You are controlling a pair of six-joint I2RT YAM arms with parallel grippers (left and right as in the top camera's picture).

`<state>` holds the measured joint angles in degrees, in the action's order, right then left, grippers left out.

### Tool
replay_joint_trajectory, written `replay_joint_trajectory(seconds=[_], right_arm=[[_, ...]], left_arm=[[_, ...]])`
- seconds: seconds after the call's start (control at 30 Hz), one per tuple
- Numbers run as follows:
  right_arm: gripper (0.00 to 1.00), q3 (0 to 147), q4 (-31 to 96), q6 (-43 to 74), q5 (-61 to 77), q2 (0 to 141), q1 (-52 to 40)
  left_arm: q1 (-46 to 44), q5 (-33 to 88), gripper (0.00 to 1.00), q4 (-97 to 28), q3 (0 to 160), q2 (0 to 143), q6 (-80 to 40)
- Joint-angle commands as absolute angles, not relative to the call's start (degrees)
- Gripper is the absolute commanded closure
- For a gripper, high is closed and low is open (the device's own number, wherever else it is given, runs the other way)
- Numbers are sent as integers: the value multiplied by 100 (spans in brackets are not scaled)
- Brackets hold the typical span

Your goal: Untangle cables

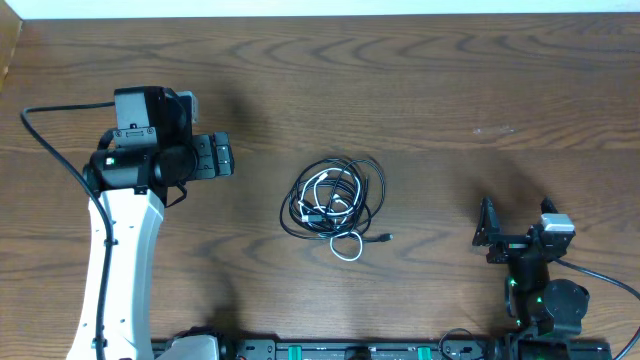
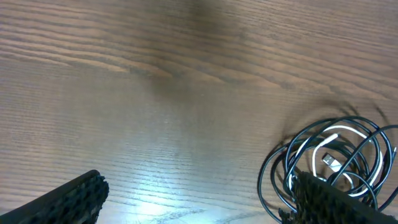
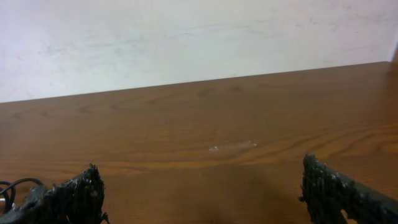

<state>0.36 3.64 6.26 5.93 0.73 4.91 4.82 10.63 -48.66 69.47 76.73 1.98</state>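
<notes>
The cables lie in one tangled pile mid-table. Two black cables (image 1: 370, 190) coil in rough loops, and a shorter white cable (image 1: 347, 247) threads through them, one small loop sticking out at the front. A black plug end (image 1: 386, 237) pokes out to the right. My left gripper (image 1: 226, 157) is open and empty, left of the pile and apart from it. In the left wrist view its fingers (image 2: 199, 205) frame bare table, with the pile (image 2: 339, 152) by the right finger. My right gripper (image 1: 517, 220) is open and empty, right of the pile; its wrist view (image 3: 208, 199) shows bare table.
The wooden table (image 1: 420, 90) runs to a white wall (image 3: 186, 37) at the back. The left arm's thick black wire (image 1: 60, 150) arcs along the left side. Arm bases and a black rail (image 1: 340, 350) sit at the front edge.
</notes>
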Motion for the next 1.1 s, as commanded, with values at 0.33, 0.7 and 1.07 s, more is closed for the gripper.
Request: replay_joint_trajectory(seconds=[0.33, 0.7, 1.07], right_arm=[[1, 32, 390, 550, 569, 38, 521], [1, 32, 390, 550, 569, 38, 521], [1, 32, 390, 550, 569, 38, 521]], left_arm=[[349, 1116, 5, -4880, 7118, 7710, 537], [351, 1116, 5, -4882, 7116, 7712, 537], [351, 1116, 4, -4884, 7113, 7712, 537]])
